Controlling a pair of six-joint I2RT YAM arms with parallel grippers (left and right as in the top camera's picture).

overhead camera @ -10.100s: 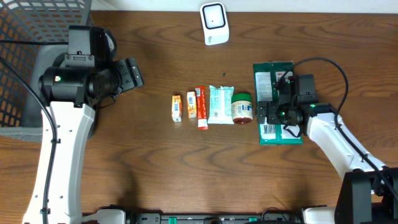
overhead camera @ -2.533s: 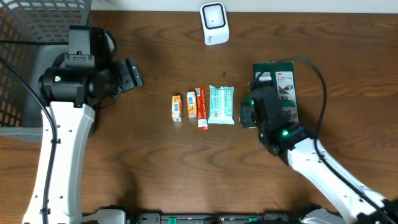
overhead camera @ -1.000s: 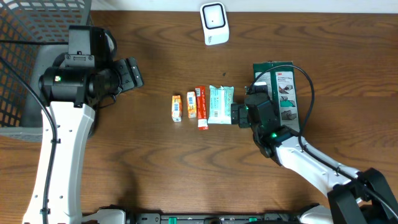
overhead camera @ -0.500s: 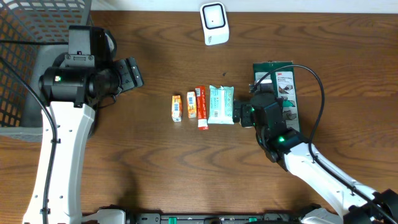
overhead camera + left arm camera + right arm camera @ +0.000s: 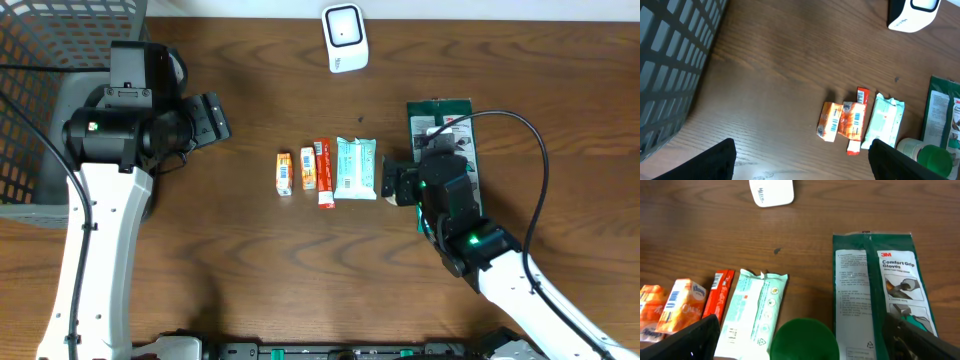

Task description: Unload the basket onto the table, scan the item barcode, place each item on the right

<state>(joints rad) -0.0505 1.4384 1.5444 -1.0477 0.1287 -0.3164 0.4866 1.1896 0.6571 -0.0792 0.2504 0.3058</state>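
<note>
Your right gripper (image 5: 802,326) has its fingers (image 5: 697,337) spread wide. The jar (image 5: 805,342) sits between them, its green lid about midway in the gap. These views don't show whether either finger touches it, and nothing is clamped. Just inside one finger lies the teal packet (image 5: 752,312), with the red stick (image 5: 720,297) and orange boxes (image 5: 682,305) out past that fingertip. The glove pack (image 5: 875,295) runs up to the inner side of the other finger. The scanner (image 5: 771,192) stands well ahead of the fingertips. Your left gripper (image 5: 802,147) also has its fingers (image 5: 715,160) wide apart and empty, above the table (image 5: 790,60), with the orange boxes just ahead of the gap. Ten seconds ago the right gripper was over the glove pack and the jar lay uncovered beside the packet; now the gripper is over the jar. In the last half second it has shifted slightly toward the glove pack. The left arm has not moved.
</note>
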